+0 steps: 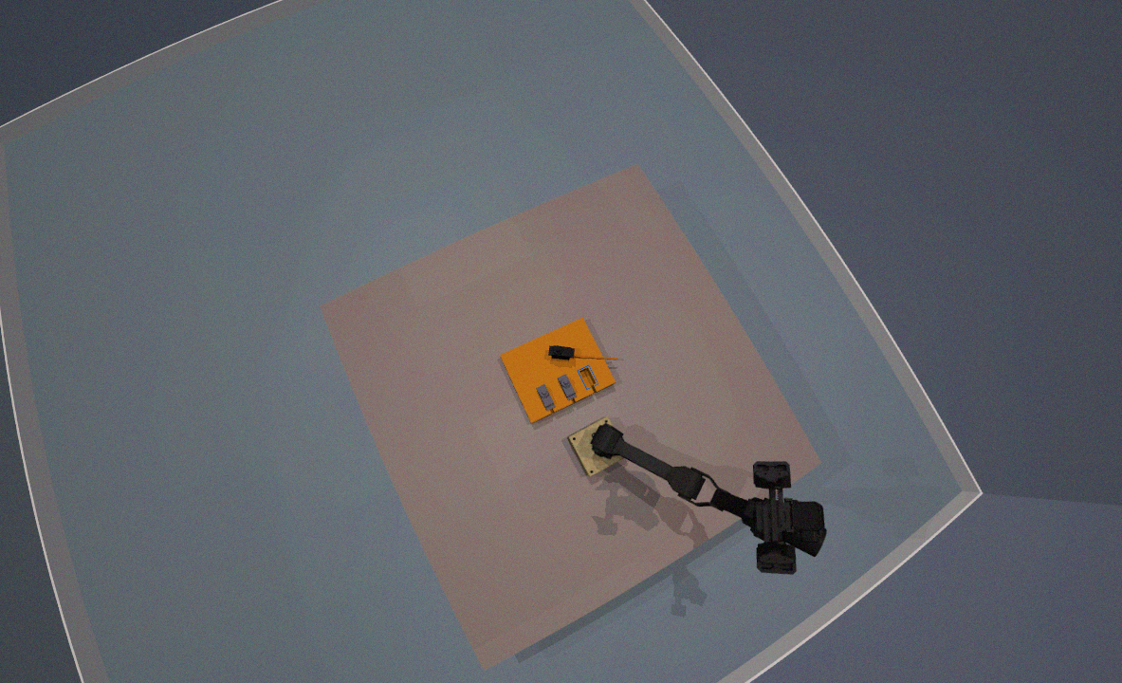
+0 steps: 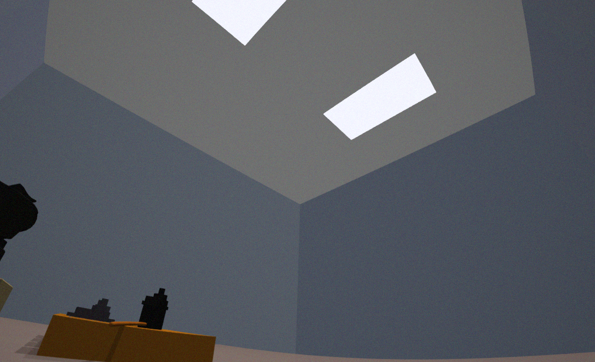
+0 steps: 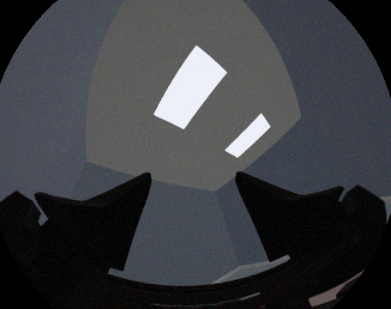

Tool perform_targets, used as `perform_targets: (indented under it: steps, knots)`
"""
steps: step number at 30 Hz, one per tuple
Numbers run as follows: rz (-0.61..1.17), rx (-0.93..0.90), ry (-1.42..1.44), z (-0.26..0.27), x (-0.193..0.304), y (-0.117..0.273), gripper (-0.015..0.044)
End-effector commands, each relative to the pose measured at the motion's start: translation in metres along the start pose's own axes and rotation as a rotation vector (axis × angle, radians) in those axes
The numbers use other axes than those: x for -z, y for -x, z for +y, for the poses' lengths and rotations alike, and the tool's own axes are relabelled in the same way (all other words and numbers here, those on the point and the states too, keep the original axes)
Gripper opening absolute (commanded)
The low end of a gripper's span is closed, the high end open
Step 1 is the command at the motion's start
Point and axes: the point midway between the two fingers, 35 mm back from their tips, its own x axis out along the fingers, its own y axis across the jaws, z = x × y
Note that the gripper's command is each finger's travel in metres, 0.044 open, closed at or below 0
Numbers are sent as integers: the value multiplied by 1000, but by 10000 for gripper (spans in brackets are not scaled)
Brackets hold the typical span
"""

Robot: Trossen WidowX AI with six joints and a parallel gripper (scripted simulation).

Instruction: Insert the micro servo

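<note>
Blue-grey walls (image 2: 425, 252) meet at a corner beneath a grey ceiling (image 2: 263, 130) carrying two bright rectangular light panels (image 2: 379, 96) (one cut off by the frame), above a pale blue-grey floor (image 1: 208, 340).

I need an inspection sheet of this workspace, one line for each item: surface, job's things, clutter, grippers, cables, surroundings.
Surface: pinkish mat inside a grey walled floor.
Job's things: orange deck on the mat; loose micro servo lying on the deck; empty pocket beside two seated servos.
Clutter: nothing seen.
Grippers: gripper open, holding nothing, aimed up at the ceiling, away from the deck.
Cables: thin servo cable trailing past the deck's edge.
Surroundings: grey walls, two ceiling lights.
</note>
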Motion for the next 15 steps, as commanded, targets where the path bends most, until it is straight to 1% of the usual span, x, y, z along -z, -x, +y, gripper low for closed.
perform_targets:
  steps: [1, 2, 8, 11, 15]
  knots:
    - [2, 1, 2, 0, 1, -1, 426]
    - [7, 4, 5, -1, 3, -2, 440]
    - [86, 55, 77, -12, 35, -26, 440]
    - [98, 66, 84, -15, 40, -30, 440]
    - [148, 96, 124, -24, 59, -42, 440]
